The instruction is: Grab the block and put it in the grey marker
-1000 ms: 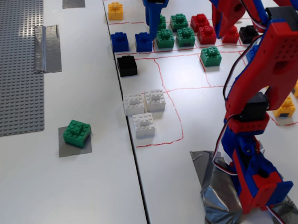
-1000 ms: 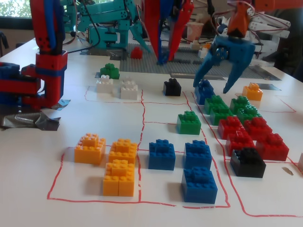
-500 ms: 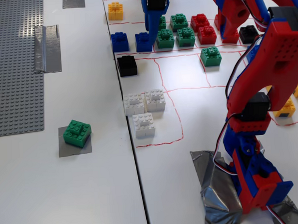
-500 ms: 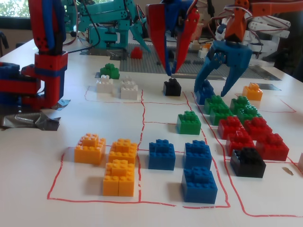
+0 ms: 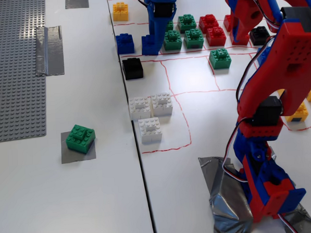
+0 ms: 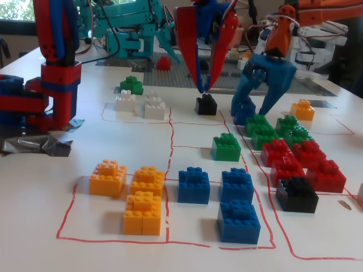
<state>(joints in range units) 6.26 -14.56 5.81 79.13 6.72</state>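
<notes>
One green block (image 5: 80, 138) sits on the grey marker (image 5: 78, 152) on the left-hand table in a fixed view, turned a little against the tape square so that grey shows along its lower and left edges; in the other fixed view this block (image 6: 131, 85) appears far back, behind the white bricks (image 6: 138, 104), and the tape beneath it cannot be made out. The blue gripper (image 6: 253, 111) is well apart from it, lowered among the bricks at the far end of the red-lined grid, its two fingers spread and pointing down. One fingertip (image 6: 240, 107) stands at a blue brick (image 5: 124, 43), which is mostly hidden behind it in the low view; the other comes down just behind the green bricks (image 6: 261, 126), and whether either fingertip touches a brick cannot be told. From above, the gripper (image 5: 154, 39) is cut off by the top edge and covers most of a second blue brick, so its opening is hard to read there. A black brick (image 5: 132, 68) lies just in front of it, clear of the fingers. The red and blue arm (image 5: 271, 89) fills the right side of the high view and hides part of the yellow bricks (image 5: 306, 101) behind it.
</notes>
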